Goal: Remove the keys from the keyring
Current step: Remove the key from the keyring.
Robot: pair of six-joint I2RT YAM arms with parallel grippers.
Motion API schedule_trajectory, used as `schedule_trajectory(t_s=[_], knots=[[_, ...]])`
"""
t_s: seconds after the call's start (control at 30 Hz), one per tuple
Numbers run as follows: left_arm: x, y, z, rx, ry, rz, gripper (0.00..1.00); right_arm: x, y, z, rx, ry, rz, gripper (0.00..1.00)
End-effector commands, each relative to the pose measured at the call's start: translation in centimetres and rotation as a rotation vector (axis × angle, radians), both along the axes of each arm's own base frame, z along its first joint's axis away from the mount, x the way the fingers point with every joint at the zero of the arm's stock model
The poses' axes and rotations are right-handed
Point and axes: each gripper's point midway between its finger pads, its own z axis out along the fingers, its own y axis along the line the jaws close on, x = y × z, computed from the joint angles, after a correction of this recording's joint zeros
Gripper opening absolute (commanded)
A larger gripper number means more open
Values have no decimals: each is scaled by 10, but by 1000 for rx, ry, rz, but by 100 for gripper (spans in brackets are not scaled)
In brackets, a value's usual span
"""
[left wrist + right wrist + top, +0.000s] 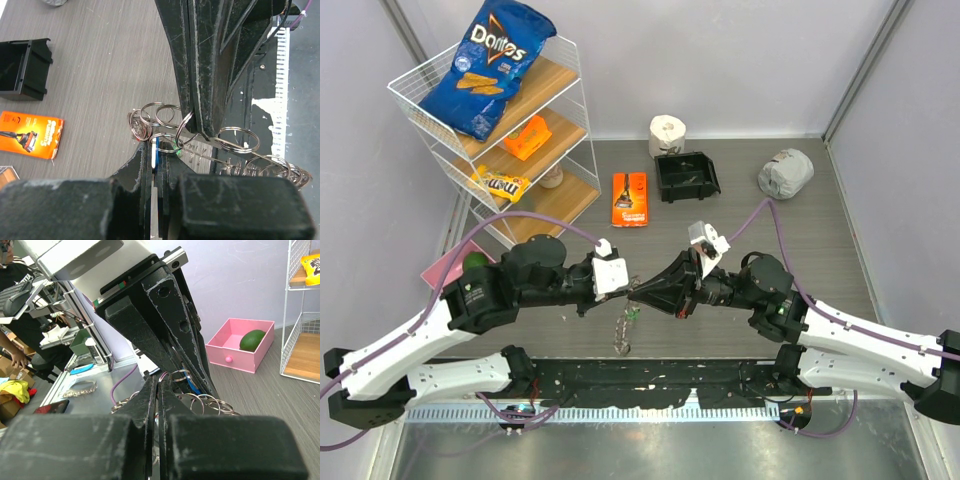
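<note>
Keyring hung above the worktop, mid-scene, held between the two arms. Loose loops trailed down.

Left fingers were pressed together on what looked like a blue-headed key, taken by its plastic head.

Right fingers, reaching in from the opposite side, were pinched shut on one thin loop of the keyring, just beside that key.

Judged:
- Light and mostly stiff metal, but the bundle would swing freely.
- Bare wire probably slick, apt to slip or twist in a pinch.
- Best hold: the flat plastic head for the key, and the wire close to the key's hole for the ring.
- Coil likely springy, so it would want prising, not pulling.
</note>
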Motion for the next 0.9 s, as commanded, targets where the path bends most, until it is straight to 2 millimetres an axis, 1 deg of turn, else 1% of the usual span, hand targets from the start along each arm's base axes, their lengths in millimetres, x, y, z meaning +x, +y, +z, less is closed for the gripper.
schedule_trajectory(t_s=[0.0,0.2,0.57,0.87], knots=[[19,0,35,-80,-96,73,0,-25,-3,27,55,-19,120,5],[22,4,42,-77,-125,87,0,-29,-2,24,36,-1,147,5],[27,4,54,-85,-157,96,0,-34,2,19,11,43,193,5],[29,7,68,-108,-195,105,0,-38,3,15,-2,65,219,5]])
